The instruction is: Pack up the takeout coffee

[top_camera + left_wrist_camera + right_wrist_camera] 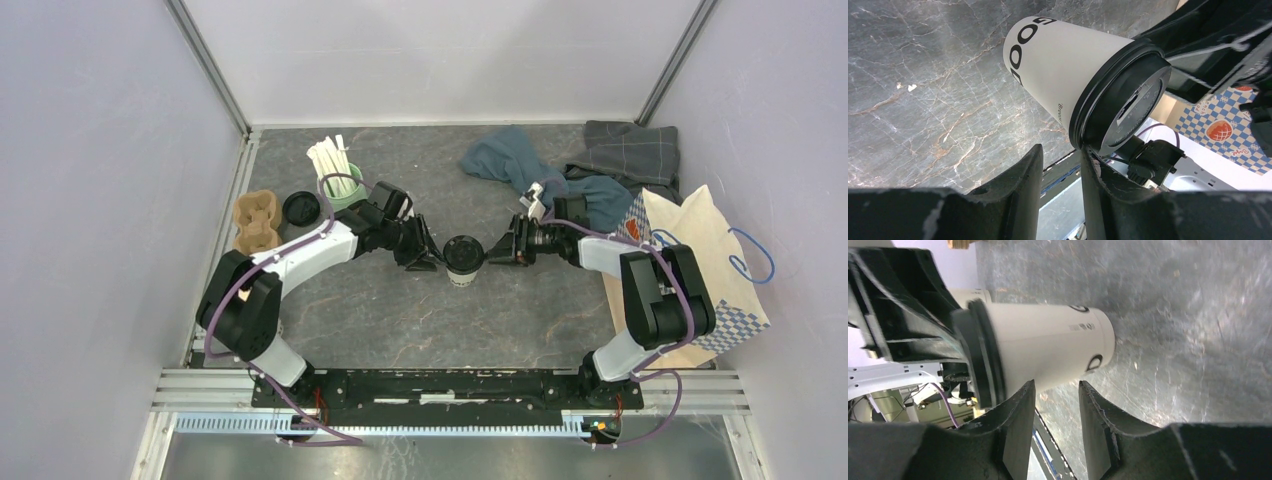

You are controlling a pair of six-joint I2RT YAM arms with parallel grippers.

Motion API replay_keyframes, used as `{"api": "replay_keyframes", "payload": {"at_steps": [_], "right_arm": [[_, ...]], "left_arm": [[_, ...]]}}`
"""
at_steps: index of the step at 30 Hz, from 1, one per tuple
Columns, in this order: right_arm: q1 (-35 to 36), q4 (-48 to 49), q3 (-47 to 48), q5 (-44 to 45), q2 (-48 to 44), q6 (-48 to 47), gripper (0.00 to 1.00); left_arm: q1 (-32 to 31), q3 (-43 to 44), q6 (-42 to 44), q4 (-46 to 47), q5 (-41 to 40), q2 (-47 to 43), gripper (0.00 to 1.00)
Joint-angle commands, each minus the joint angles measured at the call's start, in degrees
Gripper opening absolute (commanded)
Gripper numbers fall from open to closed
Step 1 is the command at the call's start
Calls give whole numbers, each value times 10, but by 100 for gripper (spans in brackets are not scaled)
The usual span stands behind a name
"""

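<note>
The takeout coffee (463, 258), a white paper cup with a black lid, stands upright mid-table between my two grippers. My left gripper (428, 258) is close on its left side and my right gripper (497, 252) close on its right. In the left wrist view the cup (1058, 70) lies just past my left gripper (1062, 150). The jaws are narrowly apart and empty, and one fingertip (1089, 152) is at the lid's rim. In the right wrist view the cup (1048, 347) lies just past my right gripper (1057, 385), whose jaws are narrowly apart with nothing between them.
A paper bag (700, 270) with a blue checked pattern lies at the right. A mint-green mug of white sticks (345, 185), a loose black lid (301, 208) and a cardboard cup carrier (256, 222) are at the back left. Blue and grey cloths (520, 160) lie at the back.
</note>
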Motion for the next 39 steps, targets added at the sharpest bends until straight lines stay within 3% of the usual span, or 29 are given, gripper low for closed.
{"api": "replay_keyframes", "payload": {"at_steps": [1,8,16,22,26,29,39], "right_arm": [[4,47,-46,11,9,9,43],[4,30,-58,36,16,-22,43],[5,-193,59,136,-37,-166,47],[44,-325,129,248,-71,-271,64],[117,-404,206,358,-97,-345,85],[175,-420,252,385,-105,-369,98],[243,-413,337,382,-62,-391,98]], "left_arm": [[-2,-10,49,-36,-54,32,39],[-1,-13,74,-57,-79,36,37],[-1,103,91,-102,-64,7,51],[-2,125,101,-136,-60,-38,64],[-1,125,118,-169,-86,-74,72],[0,126,124,-183,-104,-101,76],[0,96,119,-179,-116,-150,81]]}}
